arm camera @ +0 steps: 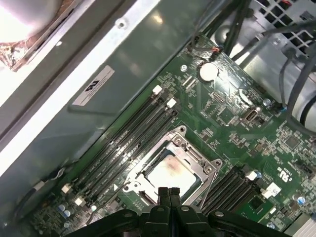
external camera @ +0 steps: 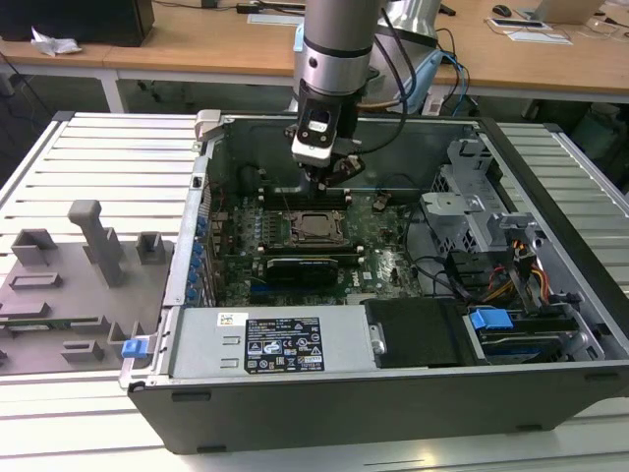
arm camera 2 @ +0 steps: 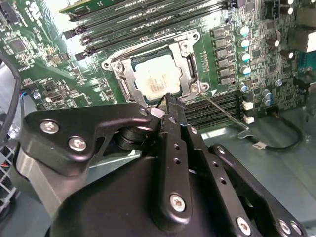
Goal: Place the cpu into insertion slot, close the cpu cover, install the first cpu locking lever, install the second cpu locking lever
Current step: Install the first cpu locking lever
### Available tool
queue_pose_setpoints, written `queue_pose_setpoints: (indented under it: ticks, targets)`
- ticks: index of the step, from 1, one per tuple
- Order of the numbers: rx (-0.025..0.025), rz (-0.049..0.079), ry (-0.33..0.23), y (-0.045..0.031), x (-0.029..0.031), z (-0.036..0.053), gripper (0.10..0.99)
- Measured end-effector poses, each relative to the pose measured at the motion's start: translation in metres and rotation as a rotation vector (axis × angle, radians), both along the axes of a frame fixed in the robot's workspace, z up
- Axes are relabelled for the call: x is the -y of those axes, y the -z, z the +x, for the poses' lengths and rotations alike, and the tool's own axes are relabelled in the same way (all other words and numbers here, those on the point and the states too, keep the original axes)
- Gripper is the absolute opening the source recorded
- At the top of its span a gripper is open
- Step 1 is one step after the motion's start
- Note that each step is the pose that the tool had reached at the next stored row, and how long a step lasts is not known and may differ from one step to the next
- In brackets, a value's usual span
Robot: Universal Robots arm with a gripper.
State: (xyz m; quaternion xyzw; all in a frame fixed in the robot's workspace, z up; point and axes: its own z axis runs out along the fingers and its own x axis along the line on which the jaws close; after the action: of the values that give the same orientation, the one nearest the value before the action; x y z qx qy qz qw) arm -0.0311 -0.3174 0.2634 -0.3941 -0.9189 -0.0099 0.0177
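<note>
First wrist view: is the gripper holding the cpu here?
No: the cpu lies flat inside the cpu cover frame, while the gripper is shut with nothing between its fingers.

arm point(external camera: 336, 39): silver-grey cylinder | tool point(arm camera: 169, 193): black jointed links | screws point(arm camera 2: 77, 143): silver, round-headed

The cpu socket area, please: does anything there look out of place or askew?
One thin locking lever sticks out diagonally from a corner of the cpu cover across the memory slots instead of lying along the frame; the cpu sits flat.
</note>
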Motion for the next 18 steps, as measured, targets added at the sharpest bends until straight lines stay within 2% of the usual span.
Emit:
queue_pose_setpoints:
  ticks: [9,10,12,14,18]
  targets:
    - [0.0006,0.000,-0.204,0.0000,0.0000,0.0000,0.106]
    - [0.0024,0.000,-0.215,0.0000,0.0000,0.0000,0.106]
    - [0.0183,-0.002,-0.245,0.0001,0.0000,0.0000,0.106]
    - [0.0290,-0.003,-0.279,0.0001,0.0000,0.0001,0.106]
    - [0.0291,-0.001,-0.372,0.0002,0.0000,0.0000,0.106]
